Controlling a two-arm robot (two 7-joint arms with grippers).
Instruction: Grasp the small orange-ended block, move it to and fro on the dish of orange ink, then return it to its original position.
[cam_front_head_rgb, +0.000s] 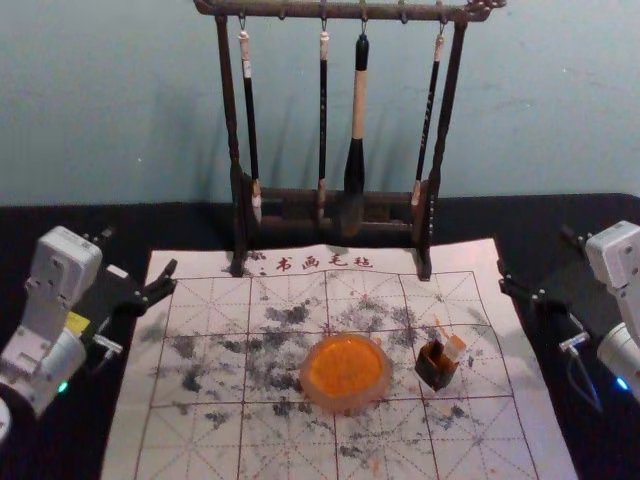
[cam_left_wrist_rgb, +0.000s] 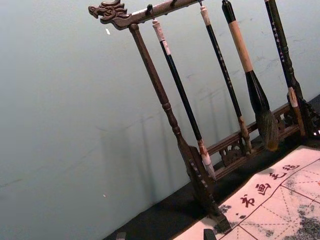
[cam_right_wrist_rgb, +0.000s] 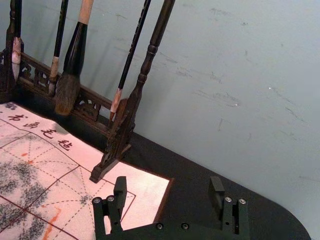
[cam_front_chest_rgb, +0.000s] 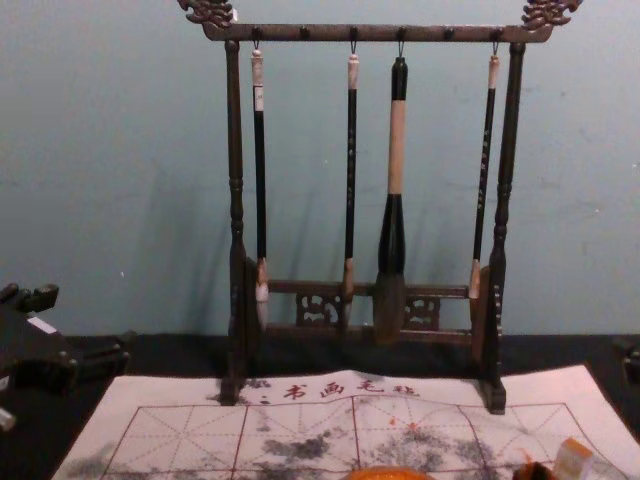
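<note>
Here's my right gripper (cam_front_head_rgb: 537, 256), jaws wide at frame right, and the orange-ended block (cam_front_head_rgb: 454, 348) leans rightward in its dark pot (cam_front_head_rgb: 436, 367), down and left of it, farther from my left gripper (cam_front_head_rgb: 139, 252), spread at frame left.

This is a calligraphy workspace: writing brushes (cam_front_chest_rgb: 397, 150) hang from a dragon-headed brush rack (cam_front_chest_rgb: 320, 33). Before the rack lie an ink-smudged, gridded calligraphy mat (cam_front_head_rgb: 200, 290) with Chinese characters and a dish of orange ink (cam_front_head_rgb: 345, 370); a black tabletop (cam_front_head_rgb: 150, 225) runs under the rack, a pale wall (cam_front_head_rgb: 560, 100) behind.
</note>
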